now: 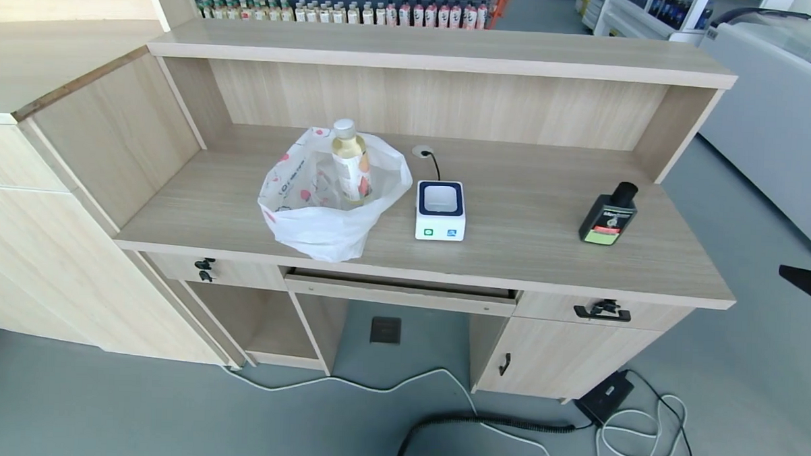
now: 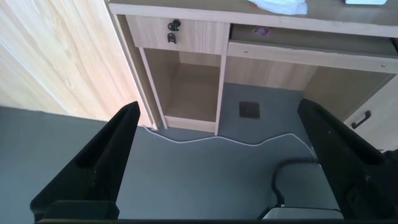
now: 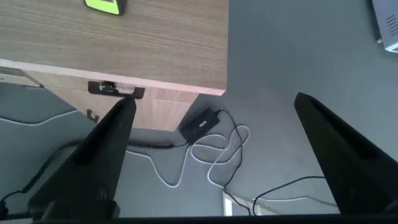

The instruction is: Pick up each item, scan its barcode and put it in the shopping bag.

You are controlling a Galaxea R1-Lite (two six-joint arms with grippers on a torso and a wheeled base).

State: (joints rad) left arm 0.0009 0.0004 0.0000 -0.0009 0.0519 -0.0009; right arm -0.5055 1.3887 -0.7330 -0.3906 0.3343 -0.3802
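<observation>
A white shopping bag (image 1: 318, 208) stands open on the left of the wooden counter (image 1: 512, 259). Upright inside it is a yellow drink bottle (image 1: 351, 162) with a white cap. The white scanner (image 1: 440, 210) sits just right of the bag. A black bottle with a green label (image 1: 608, 215) stands near the counter's right end; its label edge (image 3: 104, 5) shows in the right wrist view. My left gripper (image 2: 217, 162) hangs open over the floor before the counter's left cupboard. My right gripper (image 3: 211, 155) is open and holds nothing, off the counter's right front corner.
A raised shelf and side walls enclose the counter's back. A slightly open drawer (image 1: 400, 292) sits under the front edge. Cables (image 1: 641, 425) and a black adapter (image 1: 605, 395) lie on the floor at the right. A chest freezer (image 1: 780, 113) stands to the right.
</observation>
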